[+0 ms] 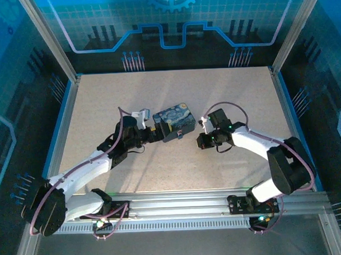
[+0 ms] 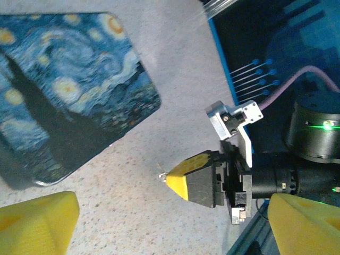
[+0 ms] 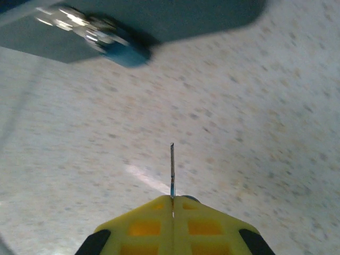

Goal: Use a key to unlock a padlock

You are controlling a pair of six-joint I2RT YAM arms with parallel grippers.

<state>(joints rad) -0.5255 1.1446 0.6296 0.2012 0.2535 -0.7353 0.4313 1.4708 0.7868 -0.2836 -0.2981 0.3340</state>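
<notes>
Key [image 3: 172, 170] pinched edge-on in the right claw [image 3: 172, 204], yellow pads closed flat on it, thin blade poking out ahead over the speckled surface [image 3: 255, 133]. So the pick-up looks done.

Insertion isn't. The padlock [image 3: 101, 34] sits up ahead and off to the left in the right wrist view, against the grey side of the box [image 3: 186, 16]. The blade tip is well apart from it and not lined up with it either.

Left claw [image 2: 172, 212] stands wide, a yellow finger at each side and nothing between them. It hangs just beside the box without gripping it.

What's left, I'd say: steady the lock, line the blade up, push in, turn.

Now the hard part to read. The padlock is blurred, silvery at one end and bluish at the other. I can't find its keyhole or tell whether the shackle is closed. From overhead, the lock shows against the box but the key is too small to pick out.
</notes>
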